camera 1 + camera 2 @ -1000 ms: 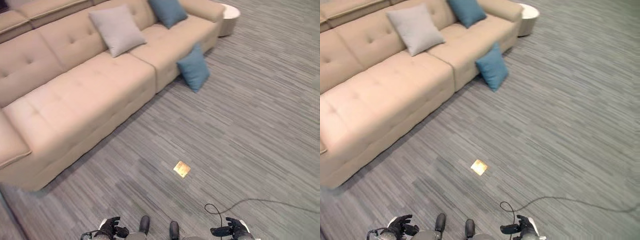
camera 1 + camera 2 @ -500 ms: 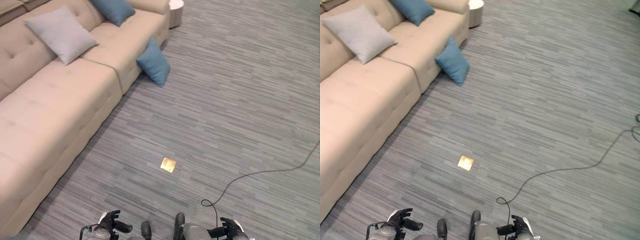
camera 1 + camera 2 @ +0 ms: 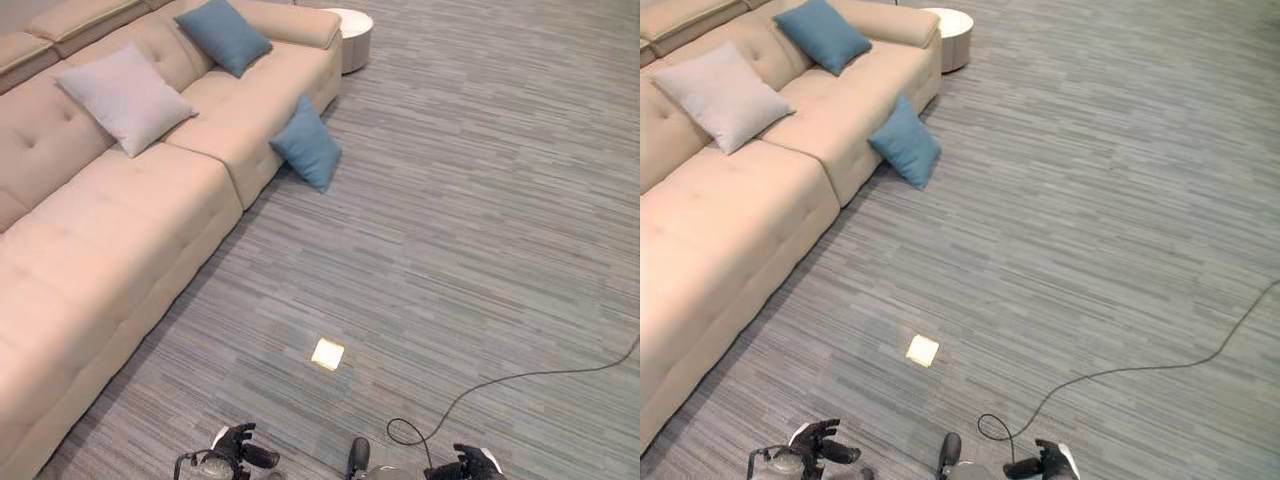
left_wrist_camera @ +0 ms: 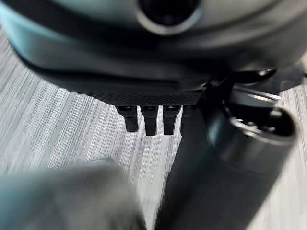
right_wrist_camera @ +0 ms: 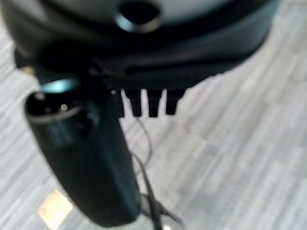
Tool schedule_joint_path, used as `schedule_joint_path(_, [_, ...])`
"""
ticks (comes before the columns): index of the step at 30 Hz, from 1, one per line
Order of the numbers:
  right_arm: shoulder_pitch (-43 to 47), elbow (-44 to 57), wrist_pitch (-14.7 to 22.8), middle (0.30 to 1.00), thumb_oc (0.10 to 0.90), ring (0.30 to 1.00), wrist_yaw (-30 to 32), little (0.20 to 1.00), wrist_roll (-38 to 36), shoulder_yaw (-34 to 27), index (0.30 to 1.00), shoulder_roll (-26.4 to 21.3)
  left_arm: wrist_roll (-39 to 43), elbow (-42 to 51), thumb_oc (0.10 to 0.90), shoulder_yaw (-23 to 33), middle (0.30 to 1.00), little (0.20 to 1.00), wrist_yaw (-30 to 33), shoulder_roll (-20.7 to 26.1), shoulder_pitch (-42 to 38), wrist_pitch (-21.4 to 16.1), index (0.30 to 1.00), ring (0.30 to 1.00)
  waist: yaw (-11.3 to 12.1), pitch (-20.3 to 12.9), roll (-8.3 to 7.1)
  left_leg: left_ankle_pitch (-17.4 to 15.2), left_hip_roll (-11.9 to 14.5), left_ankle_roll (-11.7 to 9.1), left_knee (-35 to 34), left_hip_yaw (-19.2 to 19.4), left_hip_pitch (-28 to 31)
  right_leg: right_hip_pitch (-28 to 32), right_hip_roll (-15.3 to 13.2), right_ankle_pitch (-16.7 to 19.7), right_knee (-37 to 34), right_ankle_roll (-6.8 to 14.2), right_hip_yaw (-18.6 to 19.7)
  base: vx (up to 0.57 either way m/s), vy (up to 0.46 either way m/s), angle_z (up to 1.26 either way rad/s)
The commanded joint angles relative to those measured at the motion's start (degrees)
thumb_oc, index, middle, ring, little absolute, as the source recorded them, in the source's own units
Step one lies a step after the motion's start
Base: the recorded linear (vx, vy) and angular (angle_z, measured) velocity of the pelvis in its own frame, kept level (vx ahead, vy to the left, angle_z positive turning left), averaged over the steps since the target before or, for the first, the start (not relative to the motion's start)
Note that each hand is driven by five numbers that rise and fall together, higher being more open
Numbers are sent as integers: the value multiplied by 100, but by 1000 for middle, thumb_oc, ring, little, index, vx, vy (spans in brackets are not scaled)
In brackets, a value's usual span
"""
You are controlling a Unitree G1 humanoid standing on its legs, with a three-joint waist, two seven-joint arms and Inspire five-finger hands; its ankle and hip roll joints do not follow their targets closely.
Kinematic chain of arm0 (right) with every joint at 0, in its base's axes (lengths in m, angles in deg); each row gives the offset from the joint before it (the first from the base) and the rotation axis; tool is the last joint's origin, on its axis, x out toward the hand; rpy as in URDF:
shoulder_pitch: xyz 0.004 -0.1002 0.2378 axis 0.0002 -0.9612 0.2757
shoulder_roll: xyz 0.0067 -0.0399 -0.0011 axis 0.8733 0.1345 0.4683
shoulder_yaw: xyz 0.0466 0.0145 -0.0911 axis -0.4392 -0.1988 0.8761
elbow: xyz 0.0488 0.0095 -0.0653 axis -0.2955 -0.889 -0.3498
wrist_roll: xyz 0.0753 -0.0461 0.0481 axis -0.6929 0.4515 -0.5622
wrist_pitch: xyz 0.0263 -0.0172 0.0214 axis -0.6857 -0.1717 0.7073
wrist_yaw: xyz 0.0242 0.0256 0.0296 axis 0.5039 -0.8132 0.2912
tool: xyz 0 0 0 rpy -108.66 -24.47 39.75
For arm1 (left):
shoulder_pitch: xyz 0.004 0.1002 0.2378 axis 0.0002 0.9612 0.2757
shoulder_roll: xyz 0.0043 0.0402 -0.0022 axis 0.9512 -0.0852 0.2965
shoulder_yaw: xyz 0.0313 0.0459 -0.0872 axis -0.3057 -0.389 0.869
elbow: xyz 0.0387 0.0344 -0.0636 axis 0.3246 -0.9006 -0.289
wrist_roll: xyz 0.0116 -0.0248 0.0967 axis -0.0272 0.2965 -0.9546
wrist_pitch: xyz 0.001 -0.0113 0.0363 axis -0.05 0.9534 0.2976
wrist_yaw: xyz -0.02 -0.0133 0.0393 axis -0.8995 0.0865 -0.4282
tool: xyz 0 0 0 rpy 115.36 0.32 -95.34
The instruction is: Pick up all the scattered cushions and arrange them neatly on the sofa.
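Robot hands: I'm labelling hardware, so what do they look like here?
Both are dark: the left robot hand and right robot hand have black fingers in a row beside a thick, rounded black thumb, with pale patches at the wrist.

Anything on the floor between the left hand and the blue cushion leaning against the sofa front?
Only a small pale floor plate, seen in both eye views. From the left hand to the blue cushion, the rest is bare carpet.
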Motion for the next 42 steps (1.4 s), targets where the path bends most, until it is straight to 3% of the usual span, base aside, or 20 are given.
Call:
schedule_joint_path(1, [-38,-84,102,900,800,900,181,900,-207,135,900,-205,-87,160,800,-228,900,900,42,152,54,-94,900,900,3,194,-88,-229,-270,578,-672,343,175,-45,-141,-512,303,538,505,281,-52,31])
schedule_joint_path(2, [-55,-57,104,900,800,900,184,900,-215,136,900,-220,-201,137,800,-273,900,900,59,157,75,-73,900,900,38,215,-96,-275,-323,623,-1214,544,-128,147,-83,-636,226,581,542,188,-24,19])
schedule_joint_path(3, [-56,-56,104,900,800,900,184,900,-215,136,900,-220,-201,137,800,-273,900,900,59,157,76,-73,900,900,42,218,-97,-277,-323,623,-1215,548,-122,151,-84,-638,227,582,546,290,-25,12])
schedule_joint_path(8, [-121,-94,78,900,800,900,225,900,-165,224,900,-172,-216,135,800,-243,900,900,77,204,162,-88,900,900,313,186,17,612,-574,530,-2499,394,-606,666,310,-910,84,605,951,335,34,-24])
schedule_joint_path(11, [-225,-141,54,900,800,900,176,900,-78,240,900,-108,-204,61,800,-119,900,900,59,225,283,-56,900,900,399,22,-15,613,-586,654,-2769,379,-434,902,359,-1082,89,635,1173,390,125,-87])
schedule_joint_path(12, [-236,-187,30,900,800,900,154,900,-9,263,900,-73,-210,59,800,-81,900,900,69,239,308,-41,900,900,423,-61,-100,567,-621,722,-2684,405,-385,927,285,-1122,249,694,1231,226,89,-87])
schedule_joint_path(15, [-236,-186,29,900,800,900,154,900,-9,263,900,-72,-210,59,800,-81,900,900,69,241,308,-42,900,900,429,-59,-104,562,-622,723,-2681,413,-382,928,281,-1125,252,695,1238,196,92,-40])
schedule_joint_path(16, [-236,-200,0,900,800,900,77,900,83,261,900,-17,-193,141,800,-31,900,900,40,303,322,-30,900,900,528,-210,-257,199,-705,931,-2623,581,-69,786,83,-1066,993,1039,1255,426,235,1])
schedule_joint_path(20, [-155,-85,-7,900,800,900,45,900,107,279,900,-27,-125,251,800,-6,900,900,49,354,287,-21,900,900,481,-151,-224,-34,-748,1128,-2575,644,156,197,-88,-396,2071,1400,1208,232,156,-47])
schedule_joint_path(21, [-129,12,5,900,800,900,38,900,116,275,900,-29,-100,271,800,3,900,900,65,373,277,-26,900,900,450,-81,-147,-169,-753,1216,-2553,653,309,-83,-217,-161,2559,1549,1031,95,69,-5])
schedule_joint_path(22, [-129,13,5,900,800,900,38,900,116,275,900,-29,-100,271,800,3,900,900,65,373,277,-26,900,900,450,-81,-147,-169,-753,1216,-2553,653,308,-84,-217,-162,2560,1549,1031,234,132,-1])
schedule_joint_path(23, [-92,99,17,900,800,900,44,900,138,273,900,-27,-57,253,800,20,900,900,85,391,270,-32,900,900,448,-40,-52,-271,-720,1252,-2609,661,516,-392,-425,-106,2696,1523,702,230,88,10])
schedule_joint_path(26, [-65,119,31,900,800,900,65,900,139,292,900,-42,-56,249,800,23,900,900,99,394,251,-34,900,900,378,19,22,-321,-712,1235,-2714,572,735,-662,-449,-314,2544,1343,504,223,36,1])
schedule_joint_path(28, [-39,122,20,900,800,900,82,900,155,317,900,-82,-133,152,800,18,900,900,99,371,200,-40,900,900,251,125,-26,-518,-821,1153,-2848,443,1141,-1041,-472,-254,1328,1148,214,423,-80,-10])
schedule_joint_path(31, [-62,96,-16,900,800,900,93,900,169,300,900,-104,-173,101,800,38,900,900,126,339,187,-75,900,900,133,195,-62,-692,-859,1047,-2897,266,1414,-1208,-457,65,551,1241,307,362,-133,1])
schedule_joint_path(37, [-196,-11,19,900,800,900,78,900,167,271,900,-102,-298,-31,800,30,900,900,99,243,275,-92,900,900,35,36,-49,-961,-749,894,-2911,87,1805,-1026,-404,157,476,1104,357,267,-148,53])
schedule_joint_path(39, [-201,-18,55,900,800,900,64,900,91,248,900,-106,-307,-31,800,-5,900,900,54,204,299,-99,900,900,13,-23,0,-940,-610,717,-2619,124,1751,-864,-353,44,447,996,268,181,-182,25])
schedule_joint_path(40, [-182,-18,92,900,800,900,74,900,49,244,900,-116,-285,-18,800,-25,900,900,33,187,284,-105,900,900,7,-15,26,-819,-526,597,-2221,160,1625,-714,-292,-42,408,926,238,191,-269,28])
schedule_joint_path(41, [-122,11,126,900,800,900,80,900,7,257,900,-149,-220,40,800,-51,900,900,21,167,255,-107,900,900,70,100,34,-436,-374,418,-1174,214,1185,-454,-213,-188,360,753,216,127,-211,45])
schedule_joint_path(42, [-120,10,126,900,800,900,80,900,8,257,900,-145,-220,39,800,-50,900,900,21,170,252,-107,900,900,55,85,16,-411,-394,423,-1186,203,1161,-475,-234,-180,358,756,206,152,-263,50])
